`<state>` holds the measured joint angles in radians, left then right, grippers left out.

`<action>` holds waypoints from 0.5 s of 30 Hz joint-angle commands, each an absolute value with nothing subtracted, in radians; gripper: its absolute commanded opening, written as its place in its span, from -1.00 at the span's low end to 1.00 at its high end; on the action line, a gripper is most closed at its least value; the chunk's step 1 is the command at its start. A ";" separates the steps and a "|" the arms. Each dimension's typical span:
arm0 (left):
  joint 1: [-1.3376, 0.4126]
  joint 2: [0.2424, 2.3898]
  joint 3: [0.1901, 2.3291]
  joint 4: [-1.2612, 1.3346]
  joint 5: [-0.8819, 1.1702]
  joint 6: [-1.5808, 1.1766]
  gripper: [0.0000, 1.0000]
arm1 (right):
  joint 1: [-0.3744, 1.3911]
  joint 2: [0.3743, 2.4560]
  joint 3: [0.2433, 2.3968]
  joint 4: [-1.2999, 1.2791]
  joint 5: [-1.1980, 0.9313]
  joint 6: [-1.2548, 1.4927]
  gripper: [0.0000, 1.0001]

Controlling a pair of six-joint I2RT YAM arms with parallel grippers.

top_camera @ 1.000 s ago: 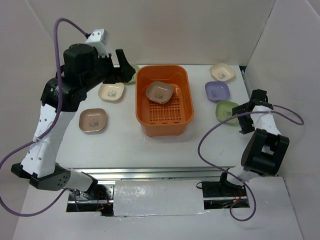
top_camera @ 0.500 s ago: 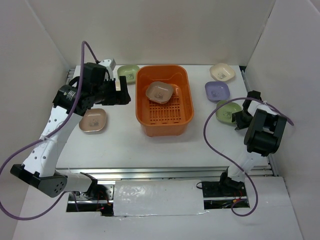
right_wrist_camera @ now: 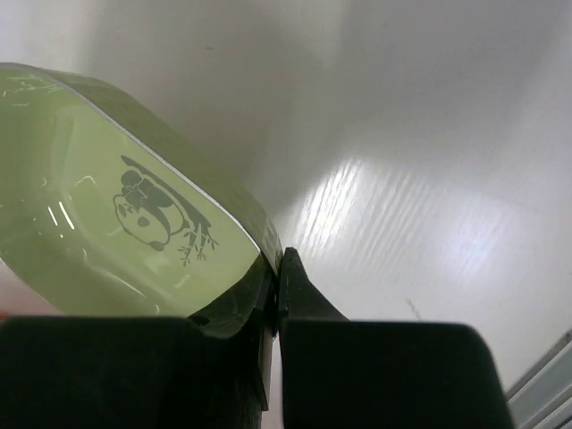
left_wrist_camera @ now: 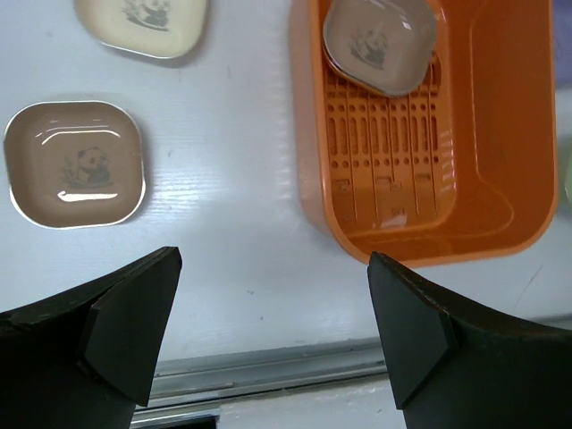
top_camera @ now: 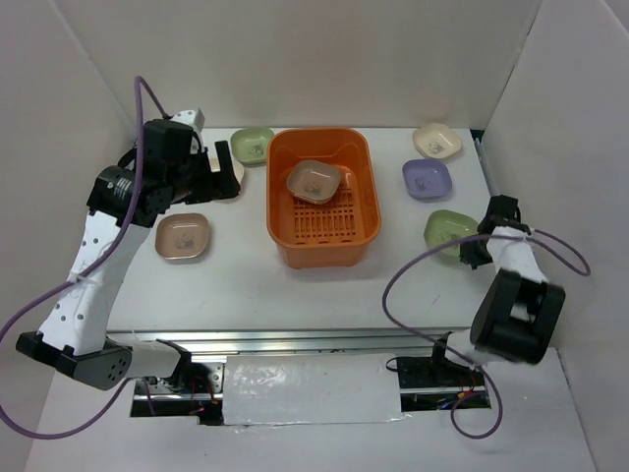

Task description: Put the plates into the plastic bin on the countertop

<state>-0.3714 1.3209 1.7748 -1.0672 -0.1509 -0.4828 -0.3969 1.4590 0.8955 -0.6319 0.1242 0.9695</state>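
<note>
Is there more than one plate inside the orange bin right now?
Yes, the left wrist view shows brown plates stacked in the orange bin, at one end of its slotted floor.

Your left end effector (left_wrist_camera: 273,268) is hanging wide open toward ten o'clock. Your right end effector (right_wrist_camera: 275,268), at three o'clock, is pinching the rim of the green plate (right_wrist_camera: 107,223).

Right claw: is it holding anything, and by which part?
The right claw is shut on the green plate, pinching its rim at one edge. The left claw is open, holding nothing.
</note>
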 commanded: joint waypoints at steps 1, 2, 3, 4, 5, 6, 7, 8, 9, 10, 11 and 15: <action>-0.339 1.301 1.819 -1.095 -0.277 -0.569 0.99 | -0.367 1.231 0.884 -0.682 0.193 1.052 -1.00; -0.331 1.293 1.807 -1.088 -0.287 -0.603 0.99 | -0.359 1.147 0.888 -0.689 0.186 1.066 -1.00; -0.322 1.275 1.778 -1.082 -0.297 -0.623 0.99 | -0.339 1.114 0.908 -0.684 0.173 1.080 -1.00; -0.307 1.263 1.758 -1.075 -0.310 -0.643 0.99 | -0.283 1.085 0.926 -0.678 0.172 1.097 -1.00; -0.298 1.252 1.738 -1.054 -0.308 -0.670 0.99 | -0.256 1.056 0.955 -0.687 0.167 1.112 -1.00; -0.288 1.226 1.695 -1.040 -0.305 -0.684 0.99 | -0.226 1.054 1.018 -0.692 0.163 1.126 -1.00; -0.269 1.214 1.671 -1.026 -0.299 -0.696 0.99 | -0.191 1.060 1.049 -0.672 0.144 1.120 -1.00; -0.256 1.191 1.652 -0.996 -0.279 -0.704 0.99 | -0.116 1.104 1.090 -0.661 0.131 1.106 -1.00; -0.247 1.181 1.608 -0.979 -0.266 -0.704 0.99 | -0.074 1.142 1.194 -0.655 0.114 1.053 -1.00; -0.221 1.177 1.592 -0.962 -0.250 -0.703 0.99 | -0.034 1.194 1.256 -0.658 0.083 1.016 -1.00; -0.204 1.178 1.580 -0.956 -0.211 -0.690 0.99 | 0.054 1.321 1.332 -0.678 0.072 0.978 -1.00; -0.123 1.204 1.516 -0.954 -0.137 -0.643 0.99 | 0.191 1.708 1.876 -0.886 0.012 0.671 -1.00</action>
